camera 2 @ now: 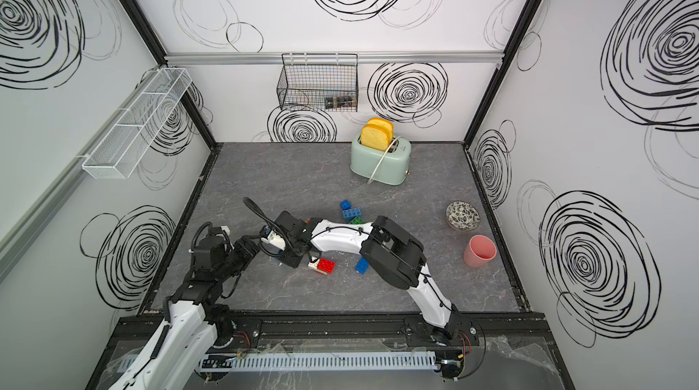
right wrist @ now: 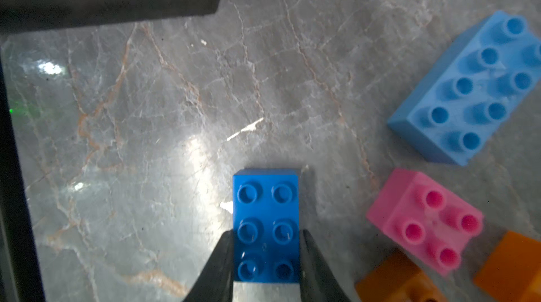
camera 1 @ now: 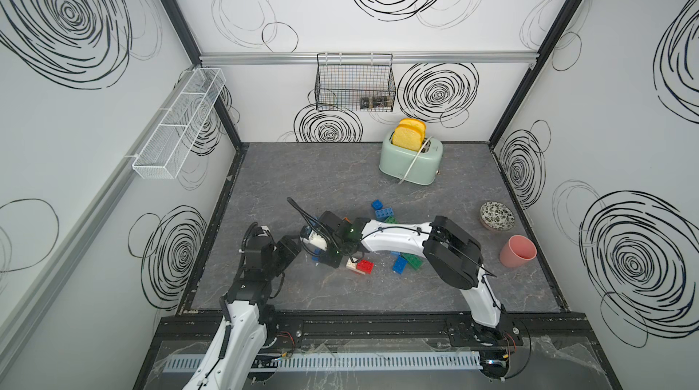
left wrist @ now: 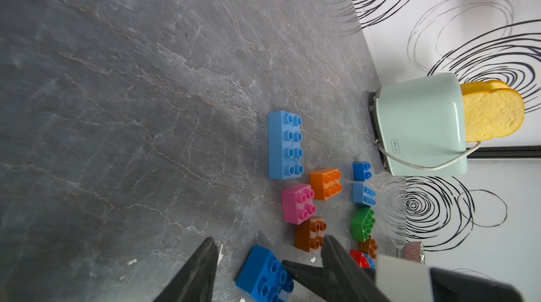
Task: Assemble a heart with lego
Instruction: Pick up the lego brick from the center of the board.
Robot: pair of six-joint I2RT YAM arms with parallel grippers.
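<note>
Bricks (camera 1: 384,213) clutter the table (camera 1: 302,172); bare stretch before toaster (camera 1: 410,161).

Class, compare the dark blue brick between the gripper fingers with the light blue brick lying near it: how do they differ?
The dark blue brick is a deeper blue; the light blue brick is paler. The dark blue brick is clamped in the right gripper; the light blue brick lies untouched. Both are oblong, studs up, two studs wide.

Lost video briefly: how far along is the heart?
Done: light blue brick, pink brick, orange brick grouped; no heart outline. In hand: right gripper shut on dark blue brick; left gripper open, empty. Left: nearly the whole heart; red brick lies apart.
</note>
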